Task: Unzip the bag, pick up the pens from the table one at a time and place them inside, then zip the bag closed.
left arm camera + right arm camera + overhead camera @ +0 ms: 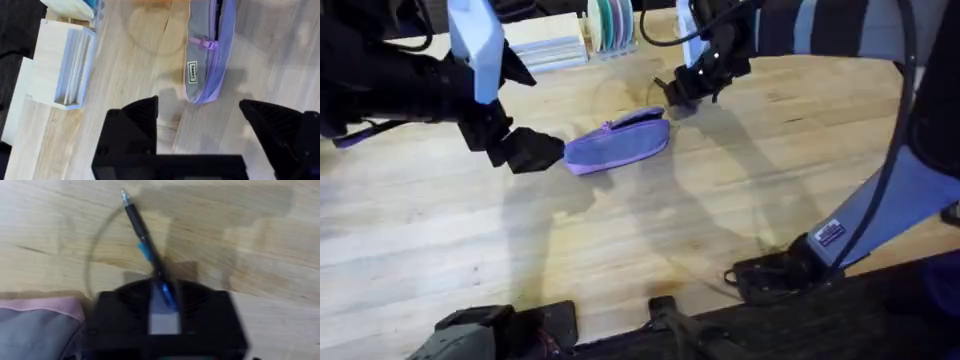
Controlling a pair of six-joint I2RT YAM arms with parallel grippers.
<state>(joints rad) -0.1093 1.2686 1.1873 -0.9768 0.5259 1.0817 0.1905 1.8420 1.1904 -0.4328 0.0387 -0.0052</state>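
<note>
One pen (145,245), between my closing right gripper (162,292) jaws beside the bag's (618,141) far end, tip pointing away. My left gripper (200,132) sits spread at the bag's near end; the bag's long axis runs slantwise across the table (650,230).

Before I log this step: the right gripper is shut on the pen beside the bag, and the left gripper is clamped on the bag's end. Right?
Not quite. The left gripper is open, its fingers apart and short of the bag, not clamped on it; the left wrist view shows this. The right gripper is not shut yet either: it is still closing on the pen beside the bag.
</note>
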